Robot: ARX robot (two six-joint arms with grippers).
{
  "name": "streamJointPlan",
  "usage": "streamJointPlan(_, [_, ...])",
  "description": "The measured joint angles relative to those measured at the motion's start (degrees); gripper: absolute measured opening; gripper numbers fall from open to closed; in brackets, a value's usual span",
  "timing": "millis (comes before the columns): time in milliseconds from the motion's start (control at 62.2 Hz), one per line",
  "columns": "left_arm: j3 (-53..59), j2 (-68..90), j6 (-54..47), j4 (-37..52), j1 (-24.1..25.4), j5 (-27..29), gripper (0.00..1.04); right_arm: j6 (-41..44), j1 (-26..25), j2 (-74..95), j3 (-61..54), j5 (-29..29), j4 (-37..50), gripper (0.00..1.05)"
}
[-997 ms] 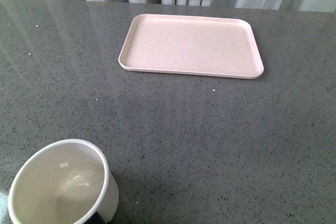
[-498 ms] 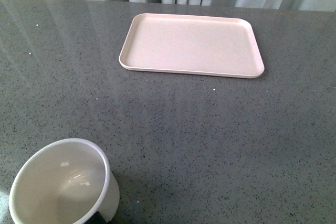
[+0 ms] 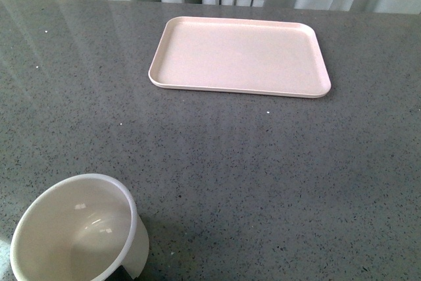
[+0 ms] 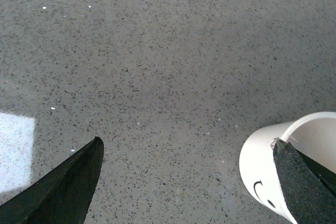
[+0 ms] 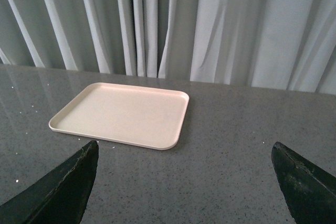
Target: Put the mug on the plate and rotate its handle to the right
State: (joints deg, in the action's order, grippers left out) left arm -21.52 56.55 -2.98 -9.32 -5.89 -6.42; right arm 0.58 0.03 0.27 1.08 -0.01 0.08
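Nothing of the task is done yet. The mug (image 3: 74, 231) stands upright on the counter (image 3: 263, 176) at the near left, close to the robot, and the plate (image 3: 240, 90) lies bare at the far side, well apart from it. All of it is left for you: take hold of the mug, carry it across, set it inside the rim, then turn the handle to the right.

Your left gripper (image 4: 186, 145) is spread wide and holds nothing. In the left wrist view, 1 finger (image 4: 302, 182) overlaps the mug's rim while the other sits well off over bare counter; you cannot tell from that view whether the near finger touches the mug. The black smiley face (image 4: 262, 195) shows on the mug's side there. The handle itself is not clearly visible in any view. A dark patch at the mug's near bottom edge in the front view might be it, so judge its heading before you plan the turn.

Your right gripper (image 5: 184, 145) is also wide and holds nothing, looking toward the plate with pale curtains (image 5: 210, 24) behind.

Around them, only speckled grey counter shows. No object stands between mug and plate, so the carry looks unobstructed. The low rim is the 1 thing to lift over.
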Motion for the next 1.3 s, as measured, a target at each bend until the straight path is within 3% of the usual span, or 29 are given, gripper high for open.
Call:
streamJointPlan(531, [-3.48,10.47,-6.51,0.37,-2.43,-10.12,0.96,0.0,0.0,0.0,0.0,0.0,0.0,0.96])
streamJointPlan(1302, [-9.79,23.56,-15.72,-1.01,-3.82,-14.08,0.96,0.0,0.0,0.0,0.0,0.0,0.0,0.96])
